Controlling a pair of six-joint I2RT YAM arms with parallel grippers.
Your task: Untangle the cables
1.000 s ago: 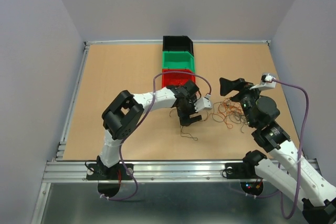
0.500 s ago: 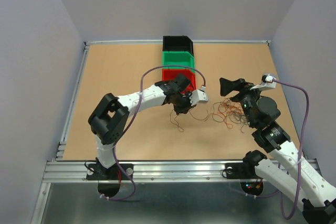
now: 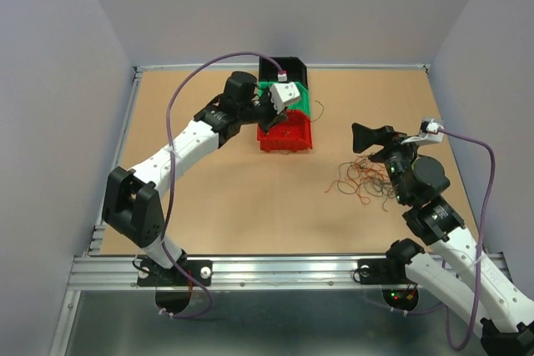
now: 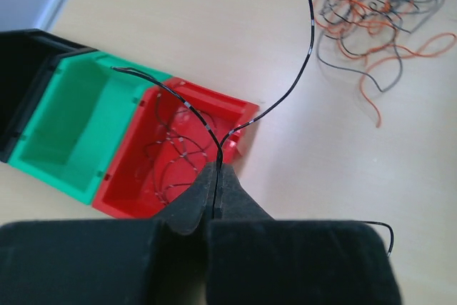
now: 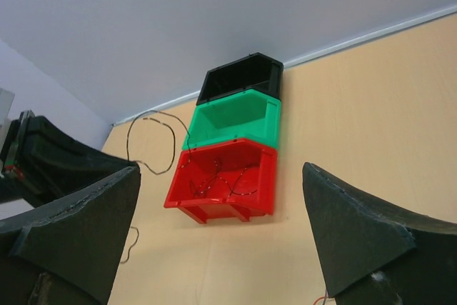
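A scribbly clump of thin orange, red and black cables [image 3: 363, 177] lies on the table right of centre, also seen in the left wrist view [image 4: 378, 5]. My left gripper [image 4: 218, 169] is shut on one black cable [image 4: 307, 55], whose two ends arc away from the fingertips. It hangs over the red bin [image 3: 288, 141], which holds several dark cables [image 5: 221, 176]. My right gripper [image 3: 373, 136] hovers above the clump, open and empty, facing the bins.
Three bins stand in a row at the back centre: black [image 3: 282, 69], green [image 3: 302, 97], then red nearest. The green bin [image 4: 71, 126] looks empty. A metal rail [image 3: 275, 268] runs along the near table edge.
The left gripper shut on a black cable near the table's middle, lifted it and carried it back over the red bin. The right arm stayed in place.
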